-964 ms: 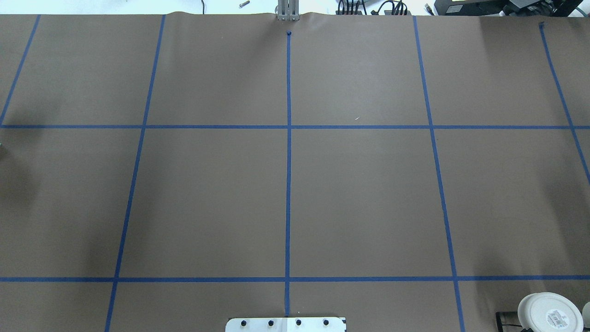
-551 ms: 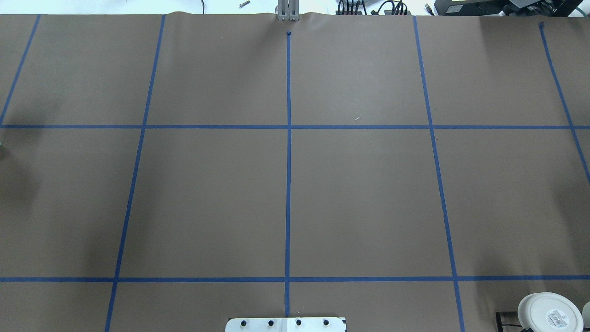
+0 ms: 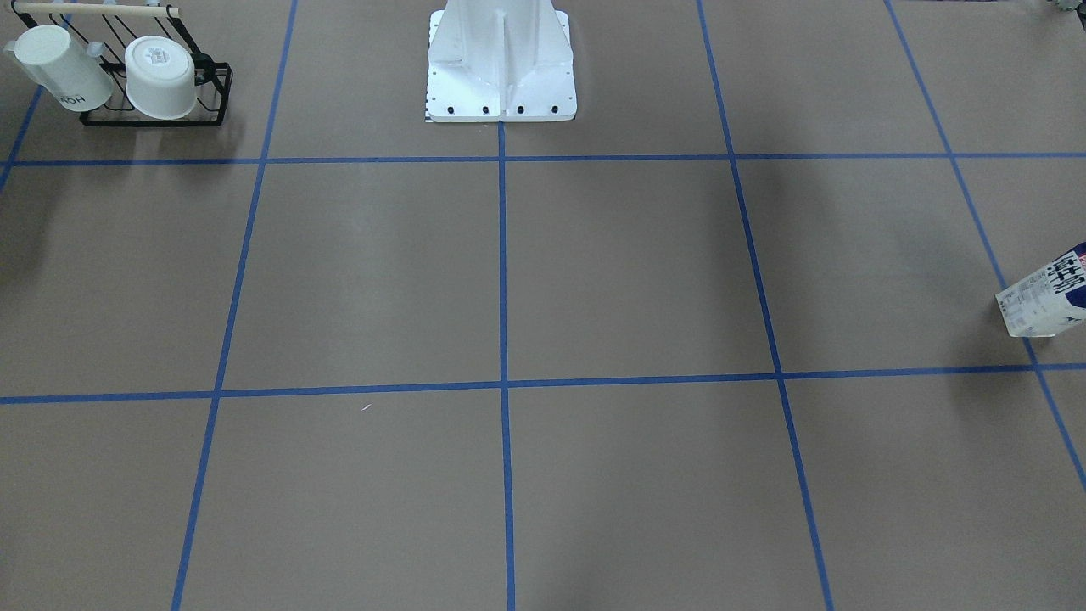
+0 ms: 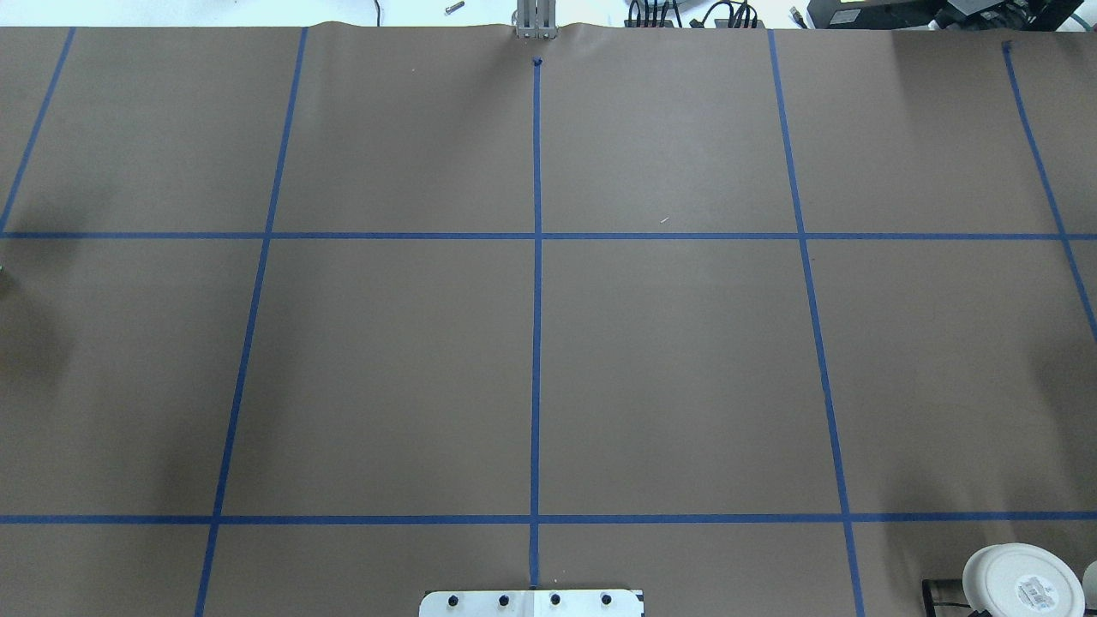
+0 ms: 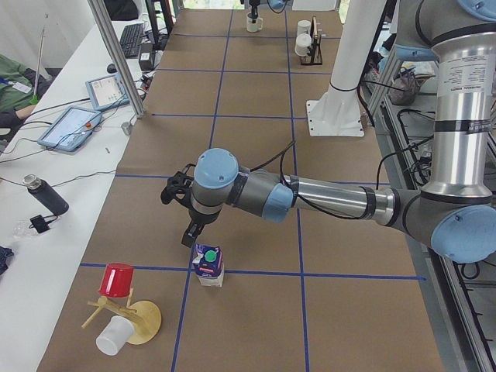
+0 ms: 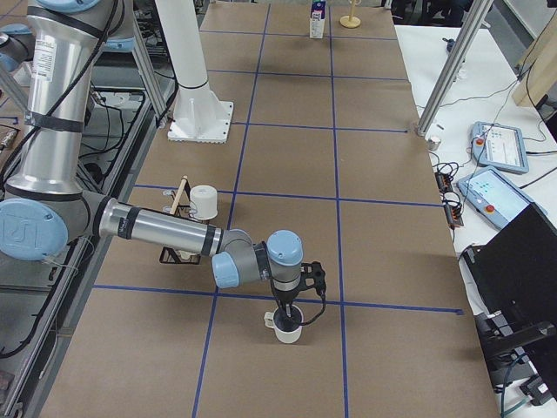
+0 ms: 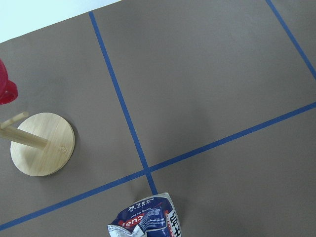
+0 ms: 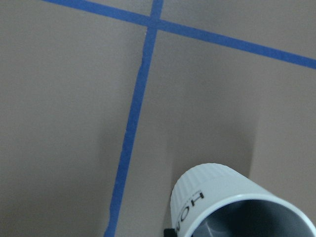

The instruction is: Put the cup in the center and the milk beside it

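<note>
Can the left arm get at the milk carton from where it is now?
Probably yes. The left claw hangs close above the milk carton, which stands upright, and nothing lies between them. The wooden stand with the red cup is apart from the carton, to one side.

The left arm (image 5: 333,198) and the right arm (image 6: 165,228) are shiny silver tubes with grey bends and round light-blue caps (image 5: 215,168), and a thin black cable (image 5: 277,155) runs along each. The left gripper (image 5: 186,221) and the right gripper (image 6: 286,313) are black. The robot's pedestal (image 3: 501,59) is white, with small black screws (image 3: 485,109) in its flat foot.
</note>
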`<control>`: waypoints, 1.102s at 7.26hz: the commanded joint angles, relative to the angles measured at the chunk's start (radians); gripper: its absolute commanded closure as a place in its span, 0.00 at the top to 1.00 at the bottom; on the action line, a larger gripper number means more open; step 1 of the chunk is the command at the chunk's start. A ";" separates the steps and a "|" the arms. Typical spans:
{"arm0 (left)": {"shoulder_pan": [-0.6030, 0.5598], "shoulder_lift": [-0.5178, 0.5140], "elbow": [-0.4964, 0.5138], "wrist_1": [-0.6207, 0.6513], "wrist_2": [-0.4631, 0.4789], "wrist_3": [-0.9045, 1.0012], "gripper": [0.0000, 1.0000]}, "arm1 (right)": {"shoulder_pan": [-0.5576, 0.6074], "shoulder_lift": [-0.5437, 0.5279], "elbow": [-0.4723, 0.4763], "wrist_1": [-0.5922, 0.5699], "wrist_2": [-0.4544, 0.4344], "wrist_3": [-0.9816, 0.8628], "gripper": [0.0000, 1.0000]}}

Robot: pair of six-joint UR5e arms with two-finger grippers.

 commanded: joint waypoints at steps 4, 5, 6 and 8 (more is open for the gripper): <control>0.001 -0.002 0.007 0.000 0.001 -0.002 0.98 | -0.032 0.232 0.185 -0.051 0.093 0.014 0.00; 0.001 -0.002 0.007 0.000 0.001 -0.002 0.98 | -0.086 0.348 0.188 -0.107 0.167 0.094 0.00; 0.001 -0.002 0.009 0.000 0.001 -0.004 0.98 | -0.180 0.441 0.192 -0.123 0.172 0.274 0.00; 0.001 -0.002 0.010 0.000 0.001 -0.004 0.98 | -0.371 0.617 0.188 -0.178 0.079 0.580 0.00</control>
